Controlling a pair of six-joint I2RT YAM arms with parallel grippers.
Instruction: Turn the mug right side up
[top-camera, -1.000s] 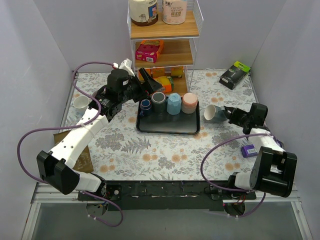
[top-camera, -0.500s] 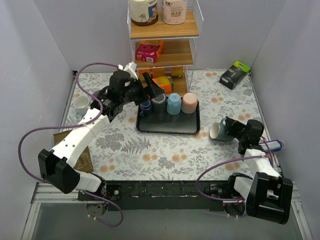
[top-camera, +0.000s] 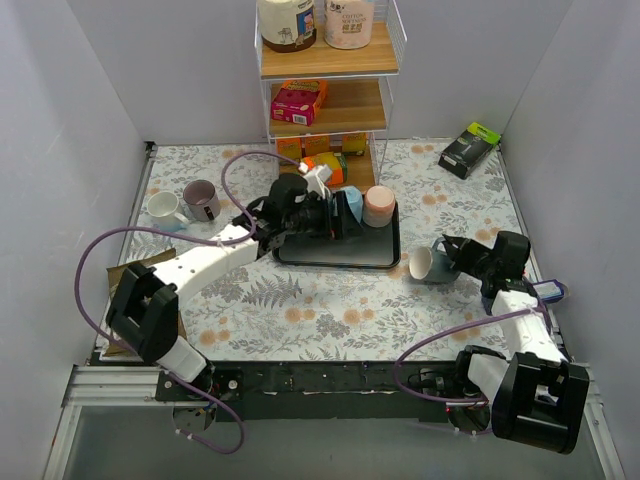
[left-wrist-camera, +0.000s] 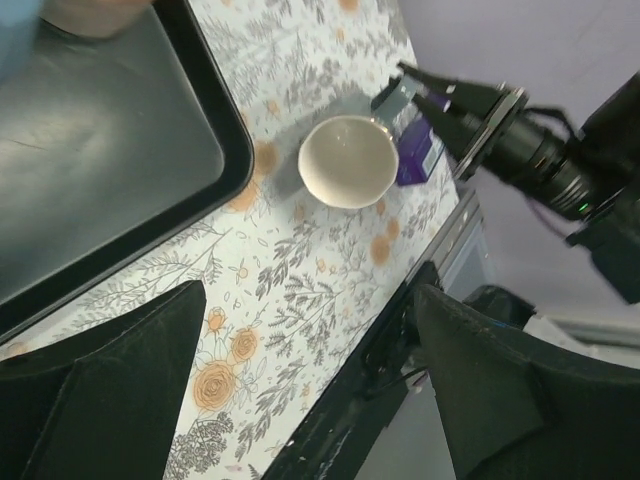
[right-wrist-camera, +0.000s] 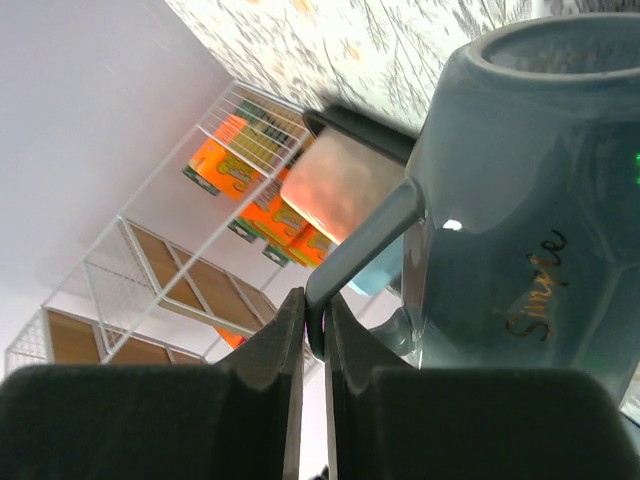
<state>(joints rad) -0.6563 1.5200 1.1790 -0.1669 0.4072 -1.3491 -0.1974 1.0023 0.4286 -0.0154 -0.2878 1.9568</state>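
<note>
Grey-blue mug (top-camera: 432, 264) held sideways by right tool (top-camera: 455, 251), mouth pointing left.

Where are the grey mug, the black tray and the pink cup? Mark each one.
grey mug (left-wrist-camera: 348, 162), left wrist view, its white inside.
black tray (top-camera: 350, 251), top external view, bare floor near the front rim.
pink cup (top-camera: 379, 205), top external view, its top.

Overhead view wide; wrist views close; all share mug (top-camera: 430, 265).
</note>
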